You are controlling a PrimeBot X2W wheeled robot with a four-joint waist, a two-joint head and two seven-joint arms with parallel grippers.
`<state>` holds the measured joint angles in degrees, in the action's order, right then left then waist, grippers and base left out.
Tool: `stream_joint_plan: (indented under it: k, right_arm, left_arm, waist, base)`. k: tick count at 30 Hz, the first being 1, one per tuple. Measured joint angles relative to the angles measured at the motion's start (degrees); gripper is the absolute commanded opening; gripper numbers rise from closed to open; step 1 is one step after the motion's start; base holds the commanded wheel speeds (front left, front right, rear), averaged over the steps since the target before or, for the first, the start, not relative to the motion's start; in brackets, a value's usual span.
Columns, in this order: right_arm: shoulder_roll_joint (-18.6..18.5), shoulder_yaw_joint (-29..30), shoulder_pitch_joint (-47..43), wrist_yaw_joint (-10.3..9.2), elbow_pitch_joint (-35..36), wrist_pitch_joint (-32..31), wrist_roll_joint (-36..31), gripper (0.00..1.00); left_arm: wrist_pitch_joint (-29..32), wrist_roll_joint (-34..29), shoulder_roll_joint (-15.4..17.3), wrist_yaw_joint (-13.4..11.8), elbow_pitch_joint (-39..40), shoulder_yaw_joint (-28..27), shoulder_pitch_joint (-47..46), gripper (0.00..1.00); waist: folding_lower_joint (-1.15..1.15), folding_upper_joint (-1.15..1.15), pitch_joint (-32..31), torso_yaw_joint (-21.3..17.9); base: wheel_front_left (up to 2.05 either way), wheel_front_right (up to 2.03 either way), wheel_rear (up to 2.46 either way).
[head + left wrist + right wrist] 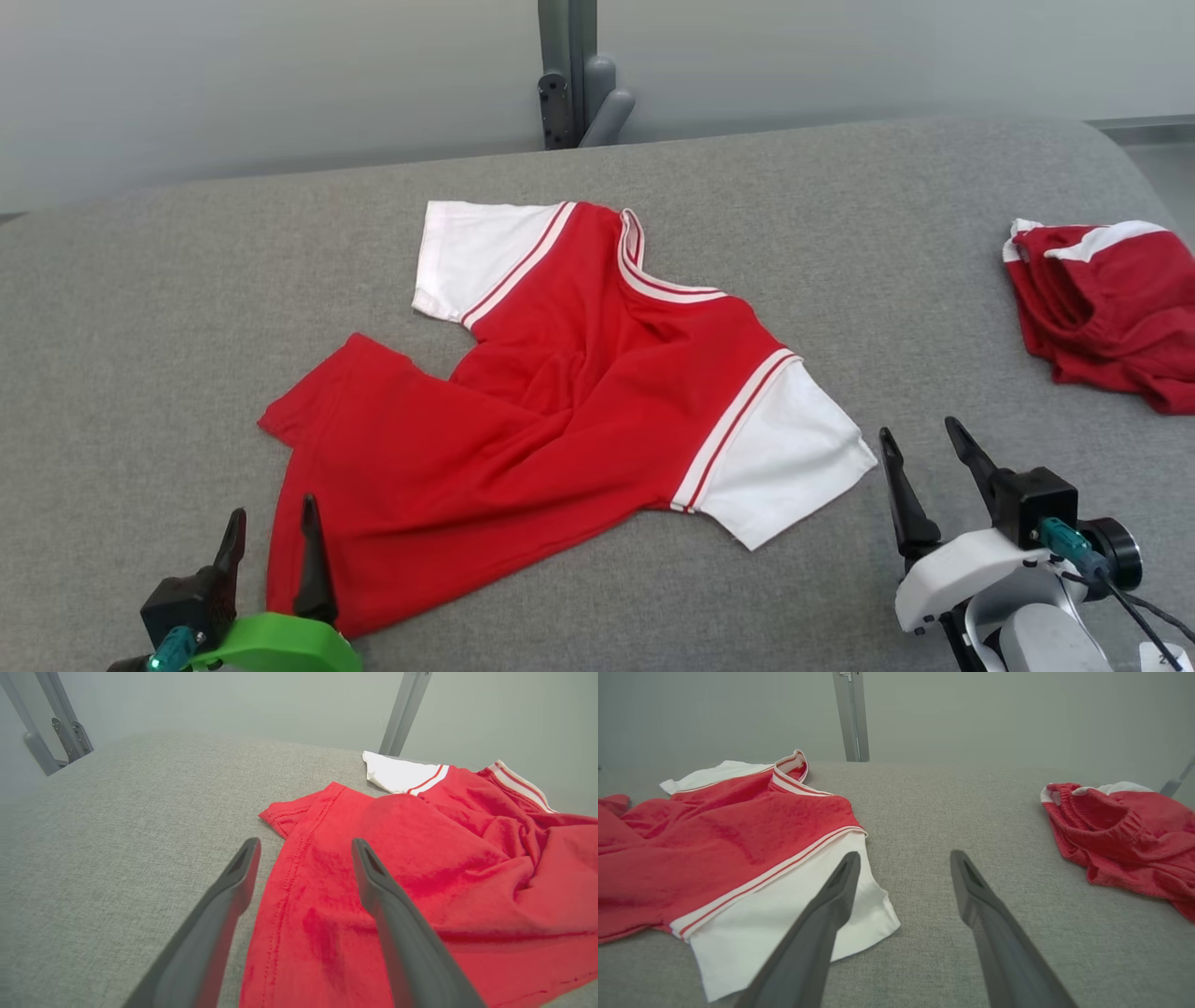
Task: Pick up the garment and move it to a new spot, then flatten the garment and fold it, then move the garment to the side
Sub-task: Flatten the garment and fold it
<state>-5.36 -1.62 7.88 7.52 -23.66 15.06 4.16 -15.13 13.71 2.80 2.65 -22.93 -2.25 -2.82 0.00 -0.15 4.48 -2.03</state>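
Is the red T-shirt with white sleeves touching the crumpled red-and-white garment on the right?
Apart. The head view shows bare grey fabric surface between the red T-shirt and the crumpled red-and-white garment; the right wrist view agrees.

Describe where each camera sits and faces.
Head view: high, looking down at the red shirt on the grey surface; left claw and right claw, open, at bottom.
Left wrist view: low behind left claw, facing the red shirt.
Right wrist view: behind right claw, facing a white sleeve and red shorts.
All three share the shirt.
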Motion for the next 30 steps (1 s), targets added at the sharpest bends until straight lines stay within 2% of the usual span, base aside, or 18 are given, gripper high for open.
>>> stream_joint_plan:
  k: [11,30]
  right_arm:
    - [1.9,1.0,-3.8,0.0,9.1,0.0,-0.4,1.0]
    - [2.5,0.9,-5.5,0.0,10.1,0.0,-0.1,1.0]
  left_arm:
    - [0.0,-3.8,0.0,-0.7,2.4,-3.1,4.9,1.0]
    - [0.0,-3.7,0.0,-0.6,5.1,-1.1,7.1,1.0]
  waist:
    - [0.0,0.0,-4.7,-0.5]
    - [0.0,0.0,-6.7,1.5]
  base:
    - [0.0,0.0,0.0]
    - [0.0,0.0,0.0]
